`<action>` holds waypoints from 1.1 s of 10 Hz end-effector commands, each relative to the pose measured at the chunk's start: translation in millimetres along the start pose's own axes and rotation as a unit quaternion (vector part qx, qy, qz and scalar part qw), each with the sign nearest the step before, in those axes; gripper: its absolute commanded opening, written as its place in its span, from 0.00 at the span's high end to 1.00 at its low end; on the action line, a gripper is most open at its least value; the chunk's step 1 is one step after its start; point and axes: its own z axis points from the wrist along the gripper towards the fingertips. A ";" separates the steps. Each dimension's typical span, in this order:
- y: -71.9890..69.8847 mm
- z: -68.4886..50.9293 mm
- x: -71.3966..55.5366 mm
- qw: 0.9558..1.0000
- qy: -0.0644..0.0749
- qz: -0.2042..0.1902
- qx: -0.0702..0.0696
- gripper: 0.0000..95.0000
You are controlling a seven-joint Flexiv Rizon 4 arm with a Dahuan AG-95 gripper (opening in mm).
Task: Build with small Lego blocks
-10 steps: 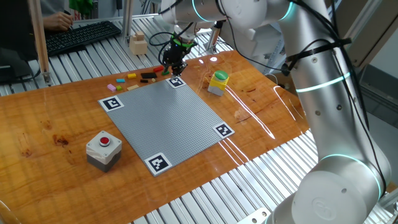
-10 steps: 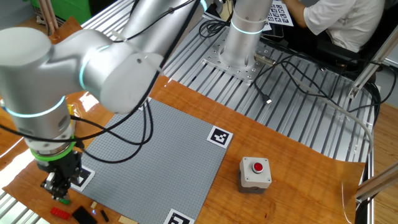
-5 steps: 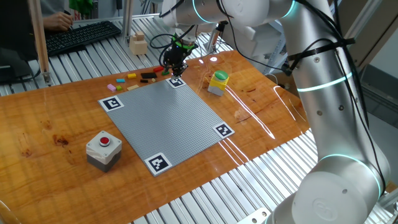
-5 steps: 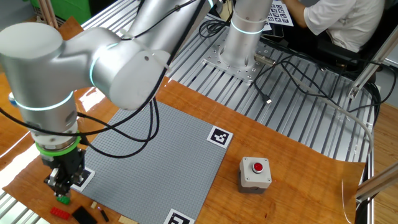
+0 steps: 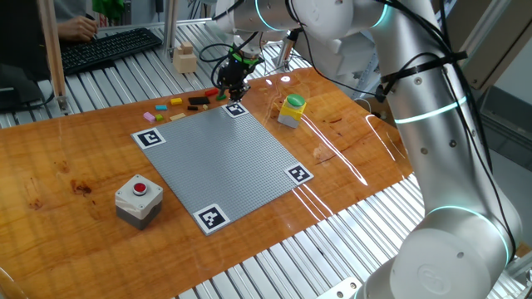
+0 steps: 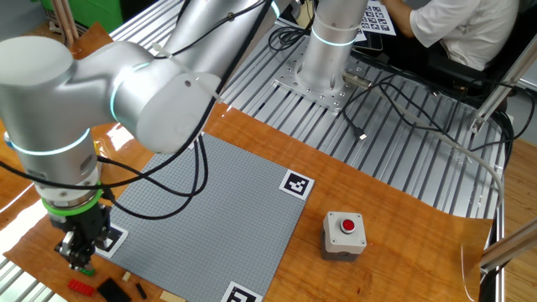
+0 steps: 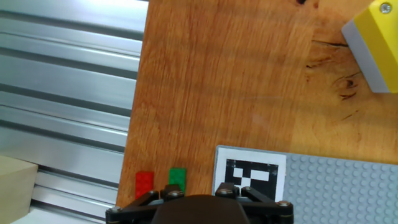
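I am hovering the gripper (image 6: pixel 78 258), pointing down, over 1 green Lego block (image 7: pixel 177 177) lying just beside the jaws, long axis running away from them; I cannot tell the jaws' opening.

Bulky silver-grey jointed robot arm (image 5: pixel 432 124) with glowing cyan rings at the joints, loose black cables along its links, green collar above the small black two-finger gripper (image 6: pixel 77 256)
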 end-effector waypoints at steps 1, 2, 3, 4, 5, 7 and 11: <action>1.0 0.5 -0.1 1.000 0.002 0.001 0.001 0.80; 1.0 0.5 -0.1 1.000 0.003 0.001 0.002 0.80; 1.0 0.5 -0.1 1.000 0.003 -0.001 0.002 0.80; 1.0 0.5 -0.1 1.000 0.003 0.001 0.002 0.80; 1.0 0.5 -0.1 1.000 0.002 0.002 0.002 0.80; 1.1 0.4 0.1 1.000 0.002 -0.001 0.003 0.80; 2.2 -1.5 2.0 1.000 0.002 0.007 0.004 0.80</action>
